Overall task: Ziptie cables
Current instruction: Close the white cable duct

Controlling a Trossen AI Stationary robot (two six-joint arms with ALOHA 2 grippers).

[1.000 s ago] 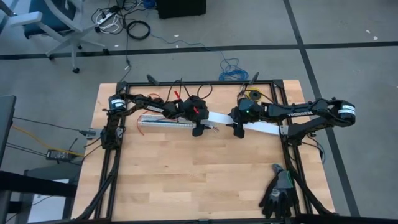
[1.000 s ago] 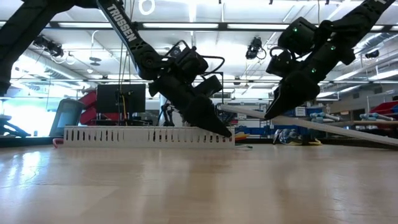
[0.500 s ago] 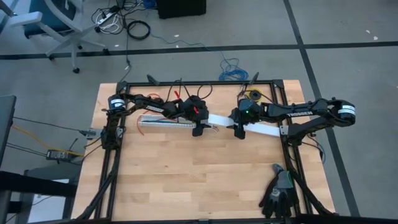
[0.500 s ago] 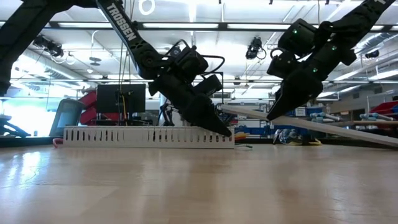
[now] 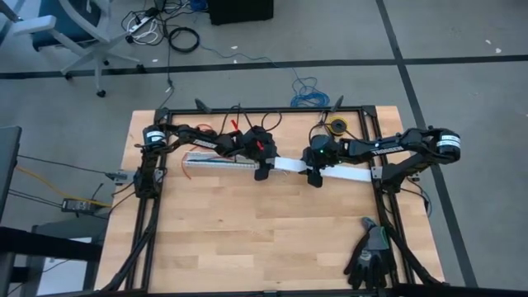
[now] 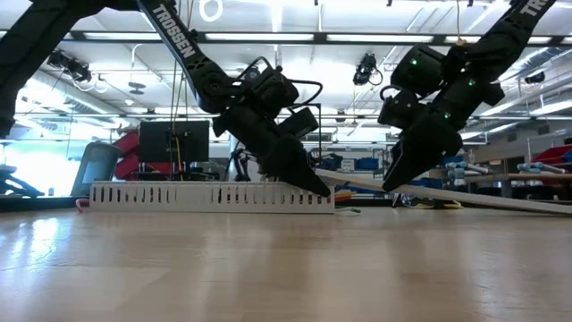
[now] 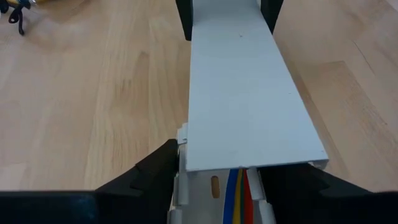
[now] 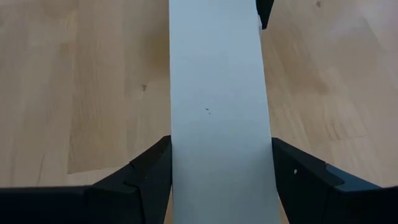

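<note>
Left gripper point(image 5: 262, 173) and right gripper point(image 5: 313, 178), high view: the left is around the end of a slotted white channel, the right is gripping a flat white plastic cover strip point(image 5: 290, 166). Low view: strip is slanting above the slotted white channel point(image 6: 210, 196). Left wrist view: thin multicoloured cables point(image 7: 239, 194) are lying inside that channel, beneath the strip.

A white flat cover strip point(image 5: 342, 172) is seen between both pincers; black gloves point(image 5: 369, 257) are seen well apart.

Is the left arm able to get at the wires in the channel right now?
Probably not. The left gripper straddles the channel end, but the white cover strip lies over the wires, leaving only their ends showing.
</note>
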